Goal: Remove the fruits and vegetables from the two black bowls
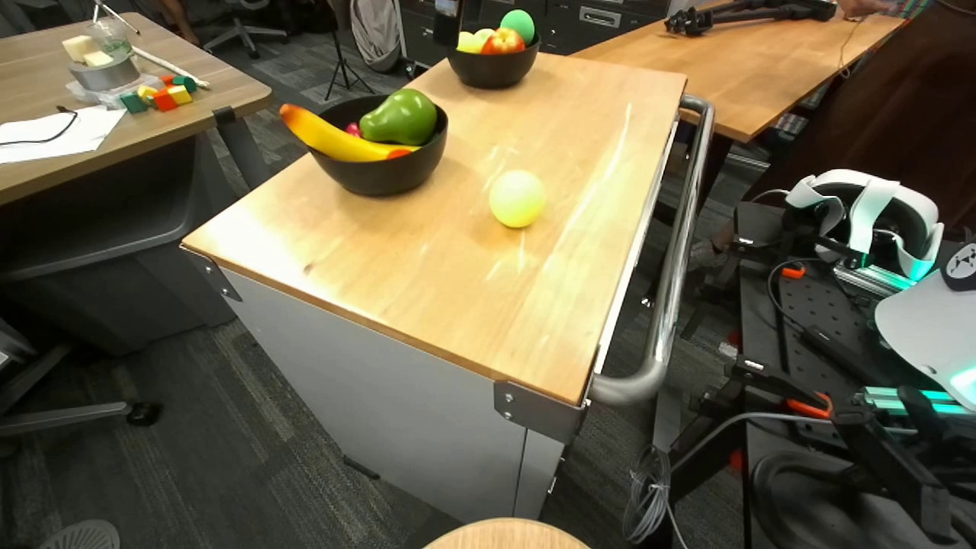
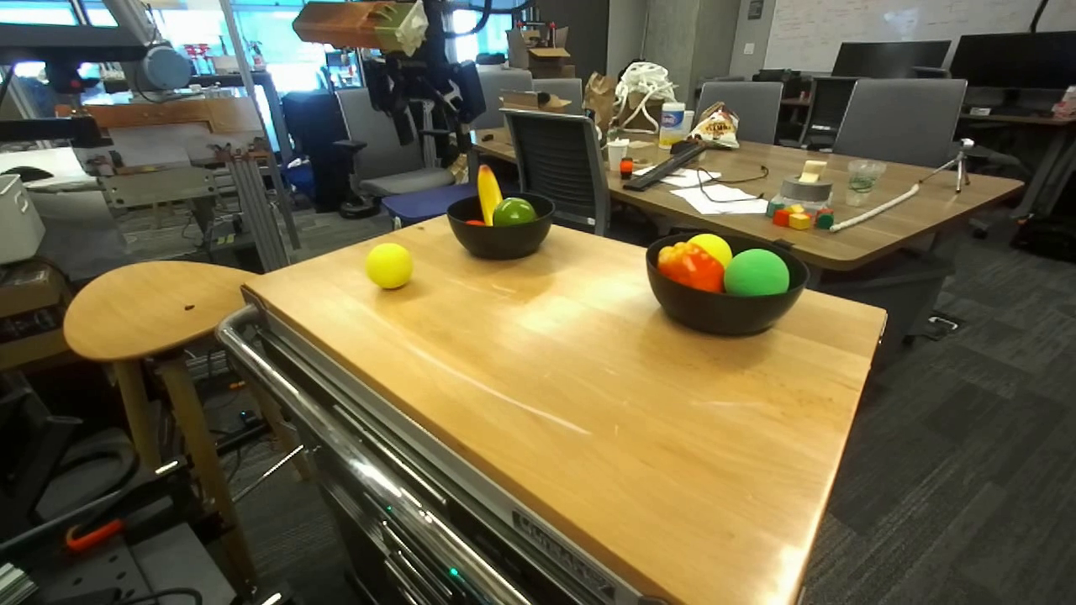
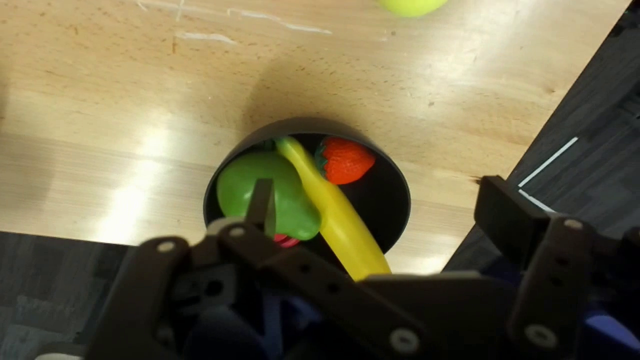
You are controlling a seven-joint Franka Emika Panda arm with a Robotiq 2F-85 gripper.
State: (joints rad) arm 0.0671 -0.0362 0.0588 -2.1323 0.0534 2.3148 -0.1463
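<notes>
wooden worktop (image 1: 457, 274), 2 black bowls (image 2: 730, 315) loaded; yellow ball (image 2: 389, 265) outside, presumably removed. banana (image 3: 332, 207) juts from 1 bowl (image 3: 384, 200), likely too long to fit. gripper (image 3: 377, 200) empty, jaws wide.

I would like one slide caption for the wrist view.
Open pincer above a black bowl with banana, strawberry and green pear-shaped piece.

At eleven o'clock in an exterior view, the hand (image 2: 439, 126) points down. Its fingers (image 3: 507, 217) stand wide apart.
</notes>
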